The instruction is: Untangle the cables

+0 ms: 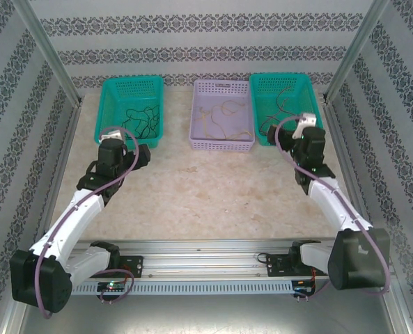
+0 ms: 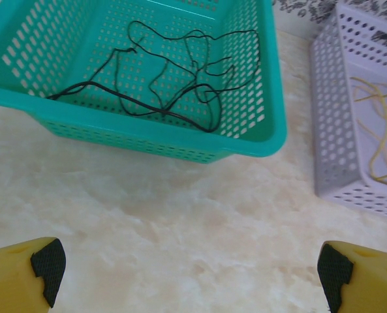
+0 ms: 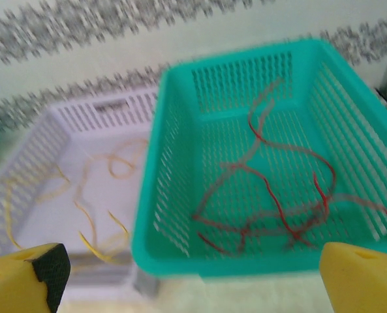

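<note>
Black cables: thin limp wires, looped and crossing in one loose tangle, flat on the floor of the teal basket left of the lavender basket.
Yellow cables: thin tan-yellow wires in slack curls, inside the lavender basket.
Red cables: thin wires, crossed and kinked, in the teal basket right of the lavender basket.
</note>
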Controlling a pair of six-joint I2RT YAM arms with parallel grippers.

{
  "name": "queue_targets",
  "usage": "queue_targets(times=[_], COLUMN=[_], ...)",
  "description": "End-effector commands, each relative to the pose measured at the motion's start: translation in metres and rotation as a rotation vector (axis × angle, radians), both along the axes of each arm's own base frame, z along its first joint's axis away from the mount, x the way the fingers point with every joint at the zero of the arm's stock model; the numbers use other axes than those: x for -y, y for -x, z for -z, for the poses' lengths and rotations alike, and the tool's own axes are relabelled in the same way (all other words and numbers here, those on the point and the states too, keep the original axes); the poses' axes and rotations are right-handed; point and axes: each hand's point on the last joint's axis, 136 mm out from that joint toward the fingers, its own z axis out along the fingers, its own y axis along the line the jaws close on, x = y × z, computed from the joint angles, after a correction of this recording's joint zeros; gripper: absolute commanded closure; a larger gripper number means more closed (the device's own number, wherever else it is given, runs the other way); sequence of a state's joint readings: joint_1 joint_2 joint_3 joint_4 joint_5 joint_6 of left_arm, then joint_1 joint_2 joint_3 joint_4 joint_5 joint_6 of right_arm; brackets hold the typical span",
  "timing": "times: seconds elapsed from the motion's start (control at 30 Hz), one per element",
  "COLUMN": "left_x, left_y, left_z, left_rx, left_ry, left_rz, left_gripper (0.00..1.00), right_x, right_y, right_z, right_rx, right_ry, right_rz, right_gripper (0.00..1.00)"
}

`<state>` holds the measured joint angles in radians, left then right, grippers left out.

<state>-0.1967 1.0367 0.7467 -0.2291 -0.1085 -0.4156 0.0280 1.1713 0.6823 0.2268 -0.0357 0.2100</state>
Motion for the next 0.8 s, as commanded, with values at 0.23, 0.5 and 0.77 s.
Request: queue_targets(times=[0.23,0.5,0.77], left_x=[-0.038,-0.038,-0.041], left_y=[-0.005,-0.008,-0.011], left_z=[0.012,0.027,0.031], left_rx=[0.023,0.059,0.145], left_ry=[-0.287,-0.373,-0.425], left_rz=[-0.105,-0.057,-0.054], left_gripper=[0.00,0.00,0.00], right_x=[0.043,0.020,0.016], right_y=[0.012,0.018,-0.005], right_z=[0.062,0.086,0.106], right_rx=[0.008,0.083,0.028], right_ry=[0.184,0.194,0.205], right_rz=[0.175,0.042,0.016], right_gripper=[0.02,0.02,0.02])
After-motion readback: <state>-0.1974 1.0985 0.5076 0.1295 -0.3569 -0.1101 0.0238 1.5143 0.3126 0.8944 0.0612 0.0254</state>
